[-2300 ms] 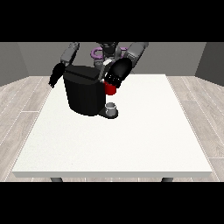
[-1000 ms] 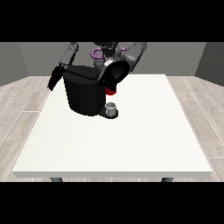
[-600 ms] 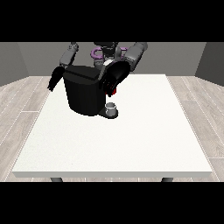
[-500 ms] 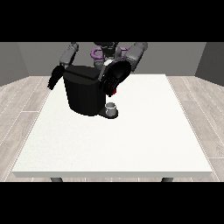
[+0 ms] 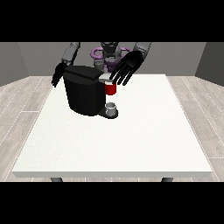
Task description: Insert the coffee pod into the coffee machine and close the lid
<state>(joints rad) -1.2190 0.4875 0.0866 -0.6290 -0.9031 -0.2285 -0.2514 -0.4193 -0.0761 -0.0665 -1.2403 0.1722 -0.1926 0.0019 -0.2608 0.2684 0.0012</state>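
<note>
The coffee machine [image 5: 85,94] stood on the far part of the tabletop [image 5: 131,140], towards the view's left, a black boxy body with its lid [image 5: 83,72] lying across the top. The robot hand at the view's right [image 5: 127,68] hung just above the machine's front corner, its fingers [image 5: 119,78] spread and straight, pointing down towards a red thing at the machine [image 5: 110,89] and holding nothing. The robot hand at the view's left [image 5: 57,74] hung close beside the machine's other flank, and I could not tell whether it was open or closed, or whether it touched the casing. A small grey thing [image 5: 111,108] sat low at the machine's front, on its base, and I could not tell it for the pod. Something that small would probably be light and rigid with smooth sides, so it would best be pinched across its sides between thumb and fingers. The machine looked heavy and stiff enough to stay put under a push. The lid seemed a hard hinged panel, best pressed flat on its upper face near the front edge, away from the hinge.
</note>
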